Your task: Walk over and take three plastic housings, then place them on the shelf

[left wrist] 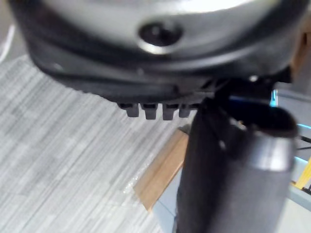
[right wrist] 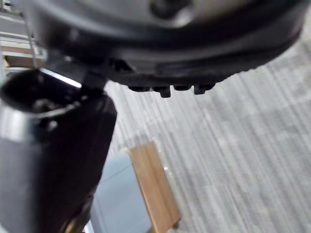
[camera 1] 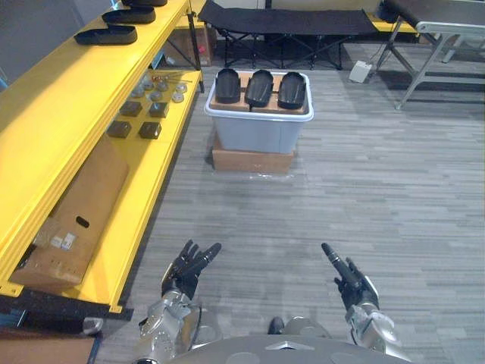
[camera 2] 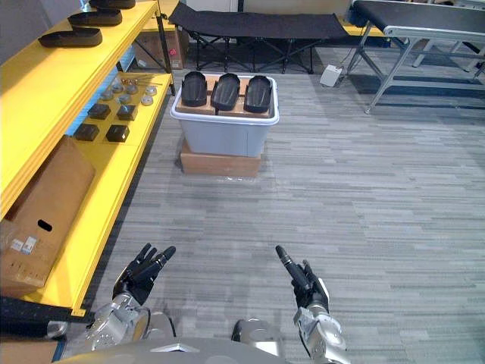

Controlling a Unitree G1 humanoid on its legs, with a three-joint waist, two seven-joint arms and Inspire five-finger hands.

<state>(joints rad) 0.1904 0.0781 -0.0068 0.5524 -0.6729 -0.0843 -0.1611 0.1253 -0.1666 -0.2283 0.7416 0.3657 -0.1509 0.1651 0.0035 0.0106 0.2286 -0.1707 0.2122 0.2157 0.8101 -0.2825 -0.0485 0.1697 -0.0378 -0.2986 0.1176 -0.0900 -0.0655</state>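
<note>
Three black housings lie side by side on a cardboard sheet in the top of a grey bin. The bin stands on a flat brown box on the floor, well ahead of the robot and just beside the far end of the yellow shelf. Neither hand touches them.

The left hand hangs low over the floor beside the shelf's edge. Its fingers are straight and spread, holding nothing. The right hand hangs well apart from it on the other side. Its fingers also point forward, straight and empty. In both wrist views, the floor and a corner of the box and bin show past each hand.

On the shelf's top board, at its far end, lie more black housings in a row. The board below carries four small dark blocks and, past them, a cluster of small round parts. A large carton leans on the bottom board near the robot.

Beyond the bin, a black cot stands across the back. A grey surface on metal legs is at the far right. A small white object sits on the floor between them.
</note>
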